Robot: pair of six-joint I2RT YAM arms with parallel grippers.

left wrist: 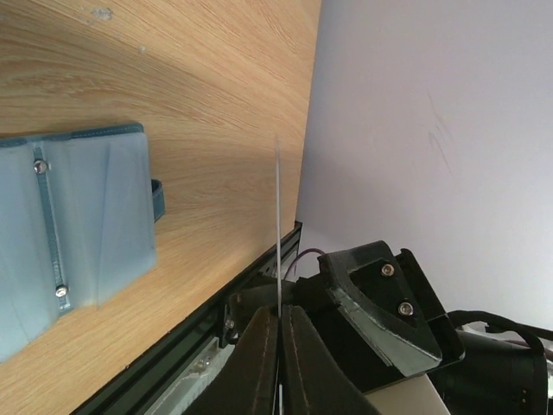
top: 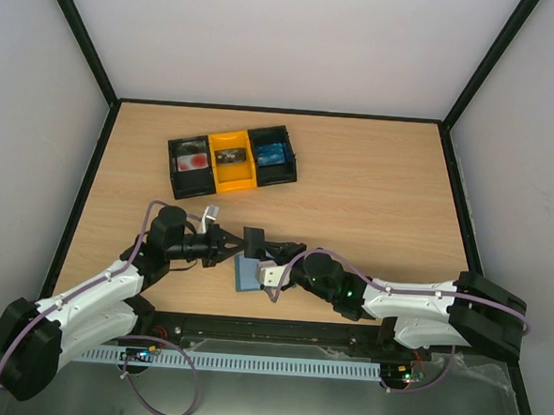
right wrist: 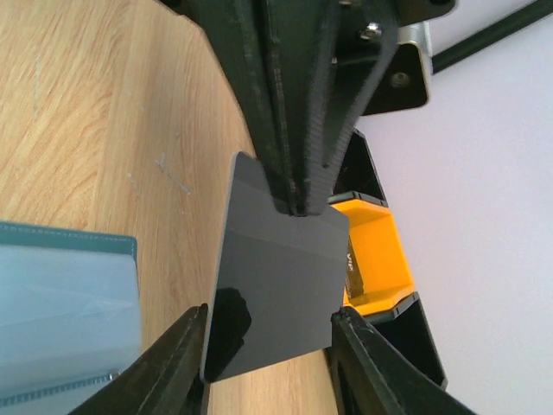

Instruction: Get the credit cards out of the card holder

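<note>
Now you can see your left gripper (right wrist: 294,197) pressed together on the top edge of a dark card (right wrist: 272,294), which is out of the card holder (top: 247,275). Your right gripper (right wrist: 268,316) has one finger at each side of this card, very near its edges; you cannot tell if they press it. The card holder lies open on the table (top: 371,204), just beside both grippers.

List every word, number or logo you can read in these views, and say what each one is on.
The only legible text is "VIP", on the middle card in the tray.
Dark card in the left gripper: plain face, no print visible.
Blue card and reddish card in the tray: print too small and blurred.
Card holder: no lettering visible.
</note>
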